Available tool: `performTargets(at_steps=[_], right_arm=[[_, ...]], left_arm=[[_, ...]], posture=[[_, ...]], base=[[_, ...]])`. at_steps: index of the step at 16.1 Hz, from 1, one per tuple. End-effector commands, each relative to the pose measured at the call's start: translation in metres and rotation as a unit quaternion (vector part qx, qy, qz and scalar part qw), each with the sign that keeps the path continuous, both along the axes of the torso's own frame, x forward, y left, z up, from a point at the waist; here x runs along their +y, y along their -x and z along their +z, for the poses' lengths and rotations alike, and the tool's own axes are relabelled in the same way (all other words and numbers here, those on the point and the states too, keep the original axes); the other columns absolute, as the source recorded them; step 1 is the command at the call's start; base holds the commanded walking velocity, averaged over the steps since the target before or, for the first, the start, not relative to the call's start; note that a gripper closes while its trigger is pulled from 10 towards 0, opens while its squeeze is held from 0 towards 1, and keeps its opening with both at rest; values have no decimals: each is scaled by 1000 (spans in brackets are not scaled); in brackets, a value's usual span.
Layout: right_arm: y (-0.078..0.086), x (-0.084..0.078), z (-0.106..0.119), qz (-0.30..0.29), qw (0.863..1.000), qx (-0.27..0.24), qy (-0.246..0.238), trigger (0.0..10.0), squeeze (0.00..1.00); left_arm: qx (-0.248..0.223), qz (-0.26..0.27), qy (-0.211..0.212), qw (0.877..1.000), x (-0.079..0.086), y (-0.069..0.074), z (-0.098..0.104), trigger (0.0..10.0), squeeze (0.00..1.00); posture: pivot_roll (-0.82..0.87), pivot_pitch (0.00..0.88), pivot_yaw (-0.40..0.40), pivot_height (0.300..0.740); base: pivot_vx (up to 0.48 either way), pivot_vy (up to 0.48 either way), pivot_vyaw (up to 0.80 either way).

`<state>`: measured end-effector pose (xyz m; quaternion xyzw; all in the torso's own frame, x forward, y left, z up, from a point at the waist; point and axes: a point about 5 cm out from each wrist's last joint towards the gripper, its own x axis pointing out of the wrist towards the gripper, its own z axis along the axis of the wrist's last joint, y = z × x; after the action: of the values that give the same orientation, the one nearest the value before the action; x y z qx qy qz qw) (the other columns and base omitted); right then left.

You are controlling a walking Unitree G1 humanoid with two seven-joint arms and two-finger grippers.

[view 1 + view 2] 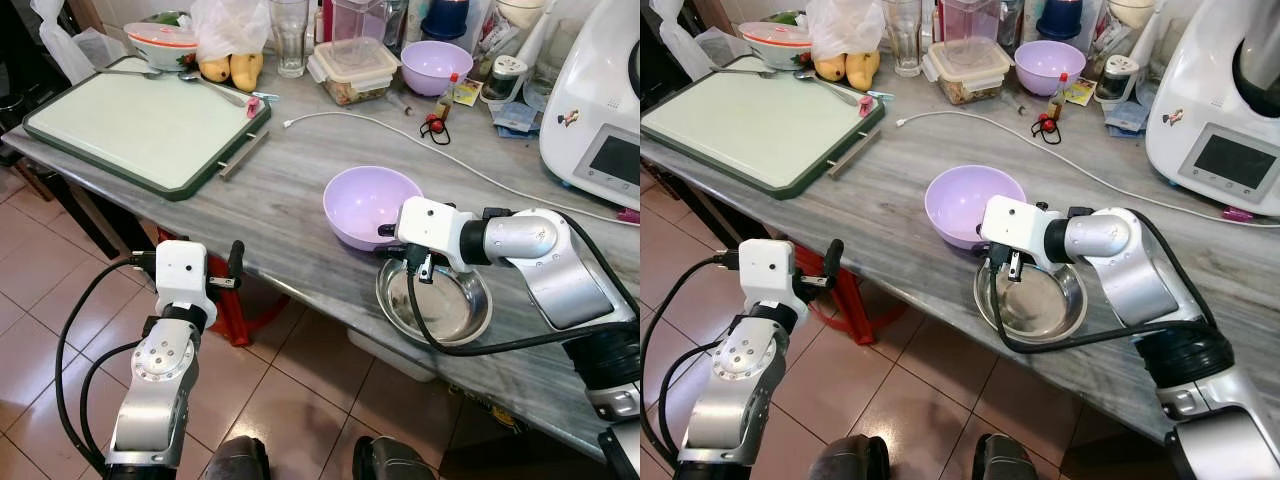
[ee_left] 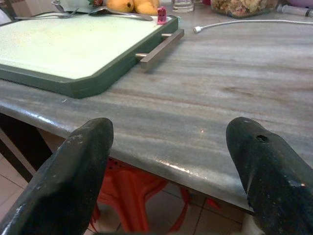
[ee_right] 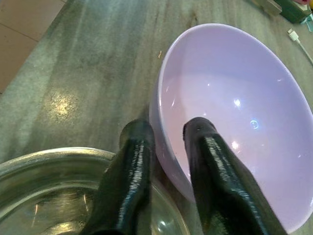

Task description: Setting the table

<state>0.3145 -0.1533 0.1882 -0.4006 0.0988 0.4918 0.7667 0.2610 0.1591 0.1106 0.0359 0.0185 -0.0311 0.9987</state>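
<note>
A lilac plastic bowl [image 1: 365, 205] stands empty near the front edge of the grey marble table [image 1: 270, 190]. Touching it on the right is an empty steel bowl [image 1: 440, 310] that stands near the table edge. My right gripper [image 3: 168, 128] reaches over the steel bowl [image 3: 44, 191] and straddles the lilac bowl's [image 3: 234, 103] near rim. One black finger is inside the rim, the other outside, not closed on it. My left gripper [image 2: 168, 132] is open and holds nothing. It hovers in front of the table edge, below the green tray [image 1: 140, 125].
The green tray has a metal handle and two spoons [image 1: 215, 88] at its far side. A white cable [image 1: 400, 130] runs across the table. At the back are a second lilac bowl [image 1: 436, 62], a food box [image 1: 352, 70] and a glass [image 1: 290, 35]. A white appliance [image 1: 600, 110] stands right. A red stool [image 1: 235, 320] is under the table.
</note>
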Motion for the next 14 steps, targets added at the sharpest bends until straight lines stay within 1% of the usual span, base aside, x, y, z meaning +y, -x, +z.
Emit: performTargets(at_steps=[1,3,5,6,7,8,9,10,11,12,13,14], right_arm=[[0,0,12,11,1000,-14,7,10000,1000],[0,2,19,13,1000,-25,1,10000,1000],[2,5,26,11,999,-36,-24,10000,1000],[2,8,35,-13,995,-64,-80,10000,1000],[2,10,37,-33,989,-78,-117,10000,1000],[5,12,37,-61,980,-93,-165,10000,1000],[11,13,32,-107,961,-116,-225,10000,1000],[13,13,30,-118,957,-123,-235,10000,1000],[20,13,25,-164,936,-157,-271,10000,1000],[25,10,21,-200,918,-178,-294,10000,1000],[30,8,16,-226,904,-191,-307,10000,1000],[37,6,5,-265,885,-184,-337,10000,1000]], left_arm=[[0,4,0,1000,1,0,-1,10000,0],[-1,4,-1,1000,1,0,-1,10000,0],[-1,4,-1,1000,2,0,-2,10000,0],[2,9,1,1000,4,3,-4,10000,0],[4,14,2,1000,5,4,-5,10000,0],[10,21,4,1000,6,7,-8,10000,0],[16,31,5,999,6,10,-11,10000,0],[17,32,5,999,7,11,-11,10000,0],[20,37,6,999,8,13,-13,10000,0],[20,37,6,999,9,14,-13,10000,0],[20,38,6,999,9,14,-14,10000,0],[21,38,7,999,10,14,-14,10000,0]], posture=[[-5,74,4,740],[-6,68,4,740],[-6,60,3,740],[-5,53,2,740],[-5,47,3,740],[-2,40,4,740],[1,31,8,740],[1,28,8,740],[0,22,11,740],[-3,15,14,740],[-4,9,15,740],[-8,0,19,740]], base=[[0,0,0],[0,0,0],[0,0,0],[0,0,0],[0,0,0],[0,0,0],[0,0,0],[0,0,0],[0,0,0],[0,0,0],[0,0,0],[0,0,0]])
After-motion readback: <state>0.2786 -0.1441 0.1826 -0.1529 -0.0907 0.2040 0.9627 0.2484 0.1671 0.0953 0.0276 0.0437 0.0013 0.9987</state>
